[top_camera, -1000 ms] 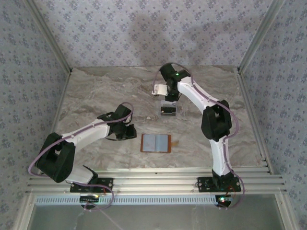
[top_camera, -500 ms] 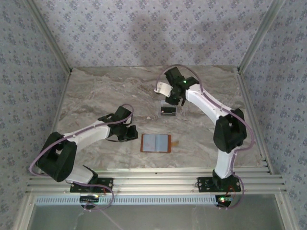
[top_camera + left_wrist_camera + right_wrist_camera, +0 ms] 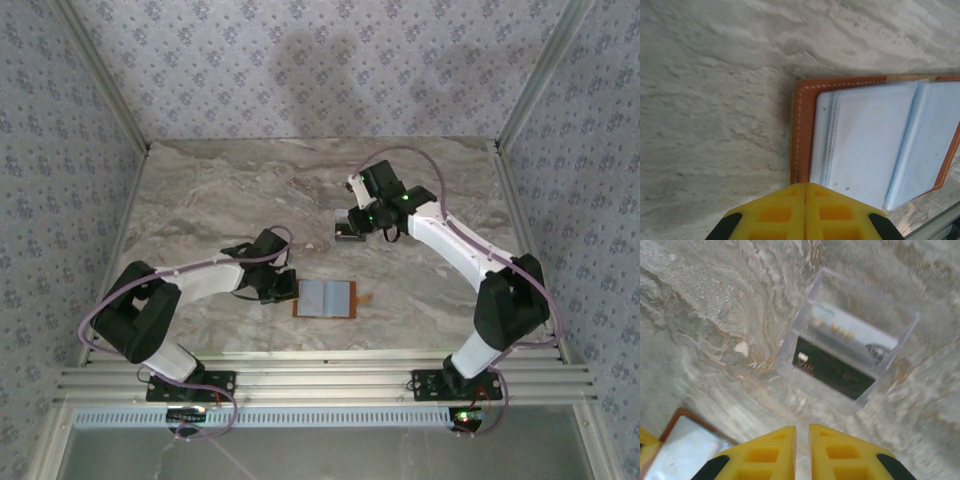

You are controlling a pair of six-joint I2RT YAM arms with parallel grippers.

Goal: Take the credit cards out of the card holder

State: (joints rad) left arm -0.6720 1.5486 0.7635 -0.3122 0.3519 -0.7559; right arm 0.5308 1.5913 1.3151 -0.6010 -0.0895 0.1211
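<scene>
Top external: card holder (image 3: 325, 298) lies open and flat on tabletop (image 3: 200, 200), just beside left hand (image 3: 288, 290), at its 3 o'clock. Left wrist: fingers (image 3: 785, 212) pressed together, empty, holder's brown edge at 12 o'clock. Right wrist: right hand (image 3: 802, 440) nearly together, slim gap, empty. 2 credit cards (image 3: 835, 365) in clear box (image 3: 801, 315) at its 12 o'clock, apart.

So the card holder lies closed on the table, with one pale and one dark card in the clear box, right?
No: the card holder lies open, grey-blue inner faces up, as the left wrist view shows. The pale card and the dark card do sit in the clear box.
</scene>
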